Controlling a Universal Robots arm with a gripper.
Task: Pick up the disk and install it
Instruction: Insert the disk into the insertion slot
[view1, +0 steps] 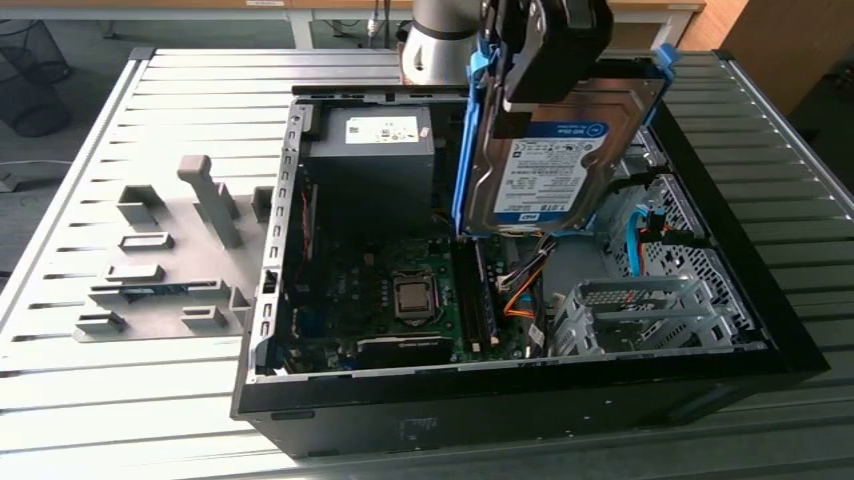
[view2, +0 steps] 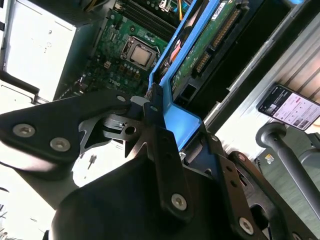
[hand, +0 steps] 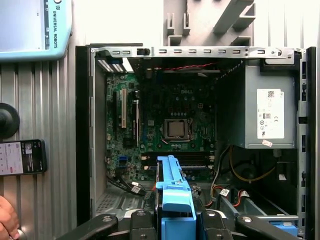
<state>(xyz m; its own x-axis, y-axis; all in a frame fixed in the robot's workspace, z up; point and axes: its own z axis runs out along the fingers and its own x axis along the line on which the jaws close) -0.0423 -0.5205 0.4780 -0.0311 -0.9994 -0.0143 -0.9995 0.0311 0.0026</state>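
Exterior view: your gripper (view1: 534, 60) is clamped on the disk (view1: 554, 165), which hangs label-out and nearly upright above the open computer case (view1: 747, 300), over its right half in the exterior view. Judgement: keep the disk square to the metal drive cage (view1: 641, 315) below and steer clear of the orange cables (view1: 523, 290) near its lower edge.

Second wrist view: the fingers (view2: 155, 125) pinch the blue carrier (view2: 180, 117). The disk's circuit-board side (view2: 210, 40) faces here, which the exterior view hides. A phone (view2: 290, 106) lies on the table outside the case.

First wrist view: you look straight down on the motherboard (hand: 170, 125) with its processor socket (hand: 178, 129), the carrier's edge in front. A hand (hand: 6, 220) rests at the table edge.
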